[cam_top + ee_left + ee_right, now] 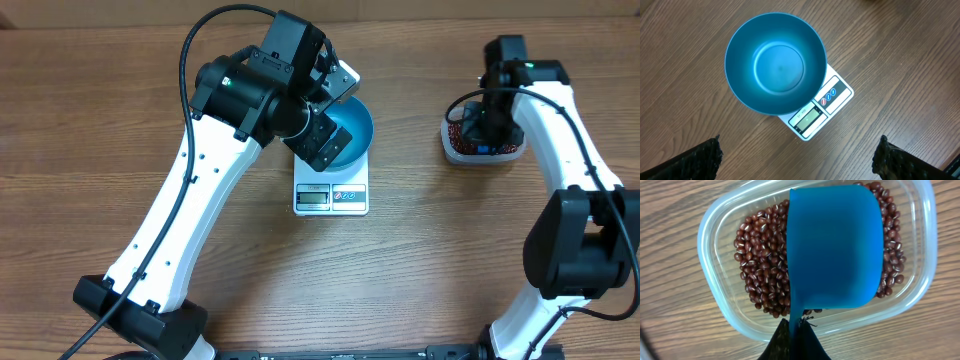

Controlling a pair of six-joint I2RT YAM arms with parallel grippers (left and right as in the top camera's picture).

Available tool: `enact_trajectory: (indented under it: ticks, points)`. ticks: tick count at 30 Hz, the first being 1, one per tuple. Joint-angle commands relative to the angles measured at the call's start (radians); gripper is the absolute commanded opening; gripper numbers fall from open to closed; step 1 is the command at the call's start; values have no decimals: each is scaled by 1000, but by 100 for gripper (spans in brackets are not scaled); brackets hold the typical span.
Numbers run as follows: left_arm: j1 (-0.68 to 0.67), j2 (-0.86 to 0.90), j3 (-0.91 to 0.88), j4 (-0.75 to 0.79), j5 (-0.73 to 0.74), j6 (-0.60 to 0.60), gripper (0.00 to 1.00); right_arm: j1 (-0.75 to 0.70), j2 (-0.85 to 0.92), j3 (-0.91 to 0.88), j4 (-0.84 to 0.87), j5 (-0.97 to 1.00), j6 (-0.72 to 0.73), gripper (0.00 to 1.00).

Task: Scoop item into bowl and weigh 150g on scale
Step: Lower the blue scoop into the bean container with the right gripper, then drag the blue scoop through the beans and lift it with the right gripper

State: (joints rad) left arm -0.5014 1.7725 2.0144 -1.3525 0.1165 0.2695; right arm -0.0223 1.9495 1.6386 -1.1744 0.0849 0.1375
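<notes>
The small dark red-brown beans [762,270] are lying loose inside the clear rectangular plastic tub [715,225]. The small blue plastic scoop [835,250] is hanging over them, and the right fingers [795,342] are pinching its handle. The round deep blue plastic bowl [775,62] is sitting empty on the flat white digital scale [832,95] on the wooden table [680,40], well apart from the tub. The left fingers [700,160] are hovering above it, spread wide.
</notes>
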Motion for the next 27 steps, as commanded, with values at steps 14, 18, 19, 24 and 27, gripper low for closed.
enact_trajectory:
  ticks: [14, 18, 19, 24, 27]
  points:
    - [6, -7, -3, 3, 15, 14, 100, -49, -61, 8, -3, -122, -41, 4]
    - [6, -7, -3, 3, 15, 14, 100, -57, -64, 8, -3, -190, -61, 4]
    - [6, -7, -3, 2, 15, 14, 100, -59, -64, 8, -2, -202, -61, 4]
    - [6, -7, -3, -2, 15, 15, 100, -71, -64, 8, -4, -246, -61, 4]
    - [6, -7, -3, -1, 15, 15, 100, -72, -64, 8, -14, -251, -61, 4]
